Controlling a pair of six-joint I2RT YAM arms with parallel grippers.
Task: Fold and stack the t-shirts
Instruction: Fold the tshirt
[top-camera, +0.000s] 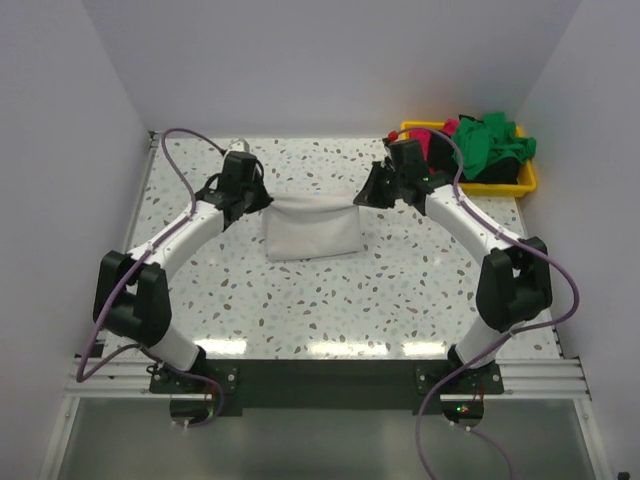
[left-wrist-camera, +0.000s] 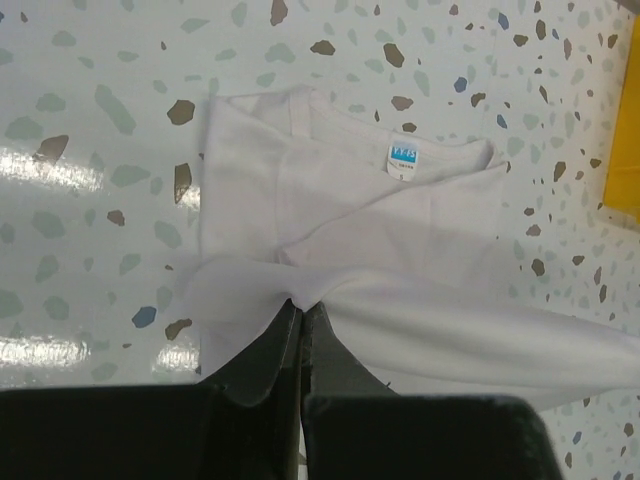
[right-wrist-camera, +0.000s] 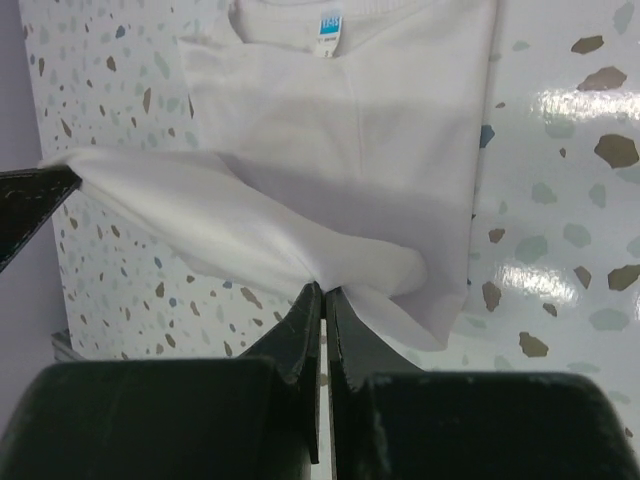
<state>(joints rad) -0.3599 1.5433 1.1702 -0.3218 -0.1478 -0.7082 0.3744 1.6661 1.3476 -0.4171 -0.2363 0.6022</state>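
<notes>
Wrist views show left pincer (left-wrist-camera: 301, 305) and right pincer (right-wrist-camera: 325, 290) clamping white t-shirt (left-wrist-camera: 340, 205).

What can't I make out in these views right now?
- Neck label print on the white t-shirt: too small, both wrist views.
- Green and pink shirts in the yellow bin: top view, heaped, count unclear.
- Cloth pinched by the left gripper and right gripper: top view, the grippers cover it.

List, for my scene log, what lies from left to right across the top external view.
left hand → white t-shirt → right hand → yellow bin, with a green t-shirt piled in it.
</notes>
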